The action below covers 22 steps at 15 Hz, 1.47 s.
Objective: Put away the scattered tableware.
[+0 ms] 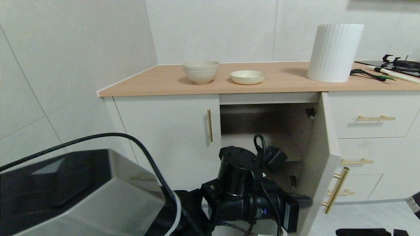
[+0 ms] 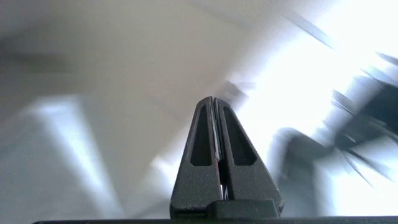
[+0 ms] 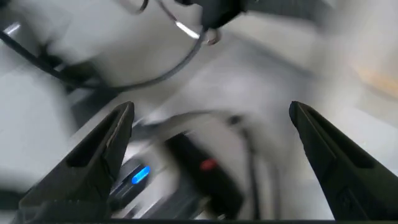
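Note:
A beige ribbed bowl [image 1: 200, 72] stands on the wooden counter [image 1: 157, 83], left of centre. Just to its right lies a small shallow cream dish [image 1: 247, 77]. Below them, the cupboard compartment [image 1: 265, 131] is open, with its door [image 1: 323, 157] swung out to the right. In the left wrist view my left gripper [image 2: 214, 102] is shut with its fingers pressed together and nothing between them, against a blurred pale background. My right gripper [image 3: 211, 109] is open wide and empty, over blurred cables and dark equipment.
A tall white ribbed container [image 1: 335, 52] stands at the counter's right. Beyond it lie a few utensils [image 1: 384, 74] beside a stove. The left cupboard door [image 1: 167, 141] is closed. Drawers [image 1: 375, 118] with gold handles are on the right. A tiled wall runs along the left.

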Available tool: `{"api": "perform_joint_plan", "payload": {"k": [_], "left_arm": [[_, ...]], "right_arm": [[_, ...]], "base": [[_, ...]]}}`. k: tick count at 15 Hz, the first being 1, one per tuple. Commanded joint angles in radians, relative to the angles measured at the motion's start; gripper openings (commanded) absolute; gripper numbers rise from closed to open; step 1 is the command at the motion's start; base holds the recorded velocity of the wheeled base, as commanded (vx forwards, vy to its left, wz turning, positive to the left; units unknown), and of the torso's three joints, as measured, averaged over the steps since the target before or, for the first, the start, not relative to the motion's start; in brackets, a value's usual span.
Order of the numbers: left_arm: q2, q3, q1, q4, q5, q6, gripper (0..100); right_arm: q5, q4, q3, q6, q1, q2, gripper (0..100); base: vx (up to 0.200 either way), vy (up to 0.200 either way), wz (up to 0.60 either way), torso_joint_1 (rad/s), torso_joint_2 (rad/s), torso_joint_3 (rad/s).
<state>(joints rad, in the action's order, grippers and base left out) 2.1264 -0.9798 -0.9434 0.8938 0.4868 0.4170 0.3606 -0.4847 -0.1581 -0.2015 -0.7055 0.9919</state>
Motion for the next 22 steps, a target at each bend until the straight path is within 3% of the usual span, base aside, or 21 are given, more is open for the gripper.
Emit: {"api": "perform_joint_plan", "payload": {"k": [1, 2, 5, 7, 9, 12, 15, 18, 21, 22], "left_arm": [[-0.164, 0.131, -0.005, 0.014, 0.087, -0.001, 0], [-0.151, 0.141, 0.054, 0.016, 0.022, -0.001, 0], [-0.177, 0.205, 0.173, 0.020, -0.088, -0.003, 0], [-0.264, 0.282, 0.247, 0.028, -0.125, -0.006, 0], [-0.382, 0.360, 0.321, 0.023, -0.128, -0.026, 0], [-0.562, 0.524, 0.531, 0.020, -0.126, -0.096, 0], [-0.651, 0.527, 0.707, -0.024, -0.125, -0.103, 0], [-0.701, 0.412, 0.769, -0.170, -0.125, -0.103, 0], [-0.741, 0.340, 0.770, -0.308, -0.125, -0.104, 0], [-0.744, 0.311, 0.762, -0.358, -0.125, -0.106, 100]], "right_arm": [[0.061, 0.095, -0.021, 0.001, -0.069, -0.147, 100], [0.073, 0.118, -0.031, 0.001, -0.069, -0.148, 100], [0.049, 0.120, -0.052, -0.001, -0.057, -0.098, 100], [-0.055, 0.118, -0.104, -0.001, -0.022, 0.021, 100], [-0.152, 0.117, -0.170, -0.001, -0.019, 0.128, 100], [-0.232, 0.112, -0.370, 0.005, 0.049, 0.318, 100], [-0.239, 0.123, -0.580, 0.007, 0.054, 0.455, 100], [-0.295, 0.201, -0.730, 0.007, 0.054, 0.524, 100], [-0.301, 0.327, -0.856, -0.001, 0.054, 0.531, 100], [-0.307, 0.348, -0.862, -0.013, 0.055, 0.534, 100]], "base": [[0.000, 0.000, 0.00, 0.000, 0.00, 0.000], [0.000, 0.000, 0.00, 0.000, 0.00, 0.000], [0.000, 0.000, 0.00, 0.000, 0.00, 0.000], [0.000, 0.000, 0.00, 0.000, 0.00, 0.000], [0.000, 0.000, 0.00, 0.000, 0.00, 0.000], [0.000, 0.000, 0.00, 0.000, 0.00, 0.000], [0.000, 0.000, 0.00, 0.000, 0.00, 0.000], [0.000, 0.000, 0.00, 0.000, 0.00, 0.000], [0.000, 0.000, 0.00, 0.000, 0.00, 0.000], [0.000, 0.000, 0.00, 0.000, 0.00, 0.000]]}}
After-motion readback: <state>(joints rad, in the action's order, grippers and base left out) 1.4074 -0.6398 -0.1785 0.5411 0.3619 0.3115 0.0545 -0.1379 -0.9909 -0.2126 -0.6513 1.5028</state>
